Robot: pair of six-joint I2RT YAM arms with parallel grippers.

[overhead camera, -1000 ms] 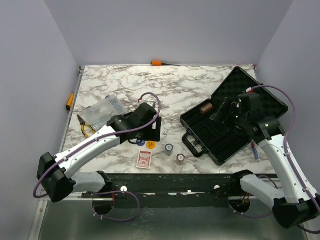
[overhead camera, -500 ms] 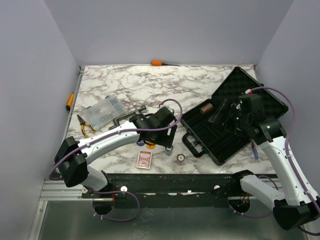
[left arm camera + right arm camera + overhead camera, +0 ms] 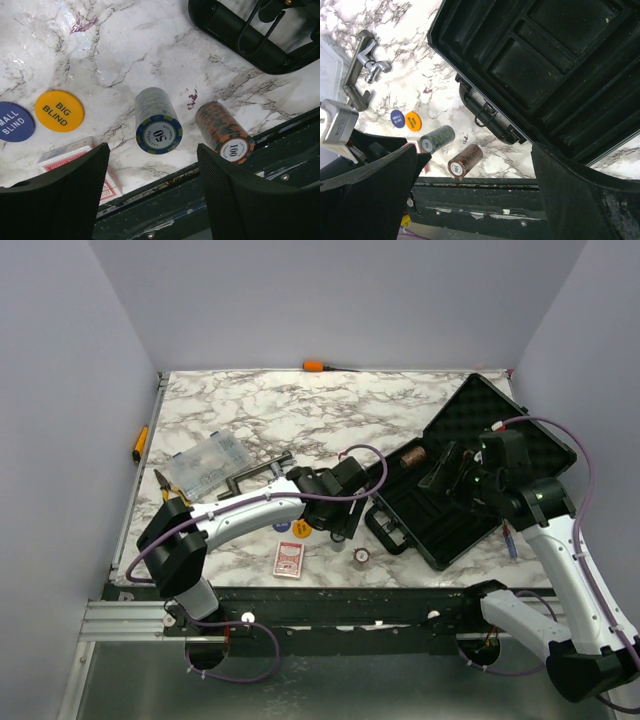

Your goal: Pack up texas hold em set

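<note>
The black case [image 3: 500, 435] lies open at the right, with one chip stack [image 3: 412, 457] in its tray. On the marble near the front edge stand a blue "50" chip stack [image 3: 158, 127] and an orange "100" chip stack [image 3: 225, 132]. Left of them lie the orange disc [image 3: 59, 110], the blue disc [image 3: 14, 121] and the red-backed deck [image 3: 288, 559]. My left gripper [image 3: 153, 156] hovers open just above the blue stack, one finger on each side, holding nothing. Over the case tray my right gripper [image 3: 475, 167] is wide open and empty.
A clear plastic box [image 3: 205, 462], pliers [image 3: 165, 495] and a grey metal clamp [image 3: 255, 472] lie at the left. An orange-handled screwdriver [image 3: 318, 366] rests at the back edge. The case handle [image 3: 255, 30] faces the chip stacks. The table's front edge is just in front of both stacks.
My left arm has swung right from the discs to the blue chip stack, and its jaws have narrowed a little. The right arm has barely moved.
</note>
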